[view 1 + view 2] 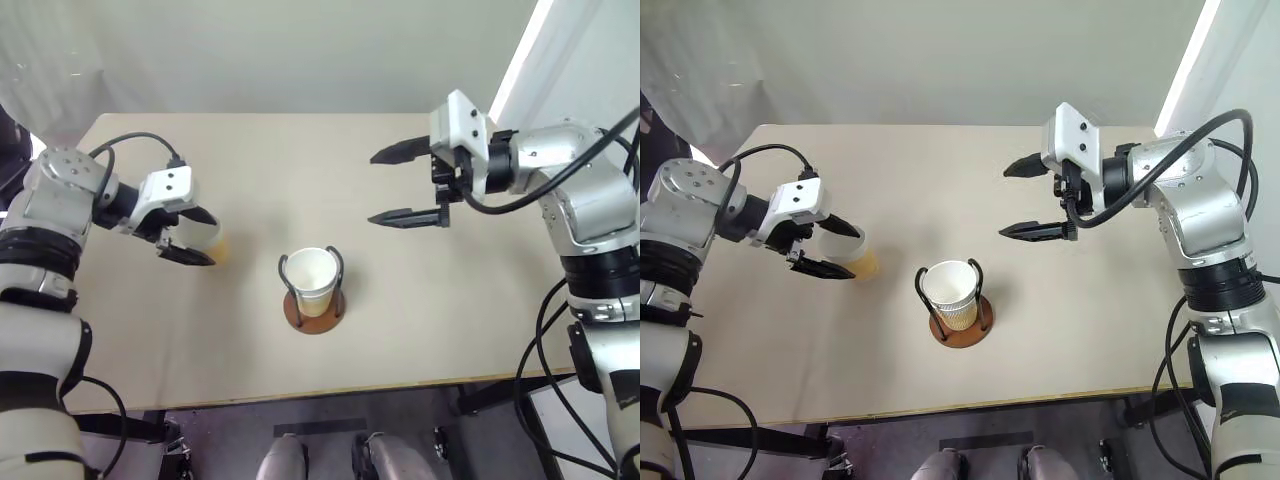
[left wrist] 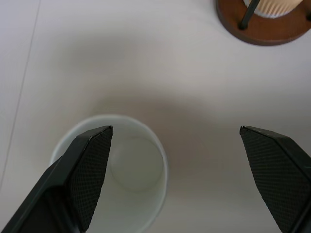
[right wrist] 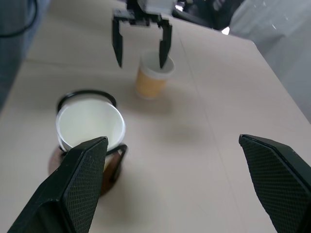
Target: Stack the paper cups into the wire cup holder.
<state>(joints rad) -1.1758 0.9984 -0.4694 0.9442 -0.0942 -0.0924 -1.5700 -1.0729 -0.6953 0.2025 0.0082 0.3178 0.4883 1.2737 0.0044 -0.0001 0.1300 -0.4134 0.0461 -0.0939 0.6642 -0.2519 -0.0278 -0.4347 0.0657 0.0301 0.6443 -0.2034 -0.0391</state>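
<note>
Two sets of jaws gape apart: left gripper (image 1: 830, 248) hangs over a tan-yellow paper cup (image 1: 862, 262) near the brown-based wire cup holder (image 1: 961, 322), right gripper (image 1: 1023, 198) hovers.

Wire cup holder (image 1: 314, 300) near the table's (image 1: 420, 330) front edge, cups (image 1: 311, 280) stacked in it; loose paper cup (image 1: 858, 252) to its left.

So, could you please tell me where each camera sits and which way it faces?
Left and right eye views: on the head, looking down at the table; both arms show.
Left wrist view: over the loose cup, between the open left claw fingers.
Right wrist view: across the table, open right claw in front.
Shared: wire cup holder with a cup inside.
</note>
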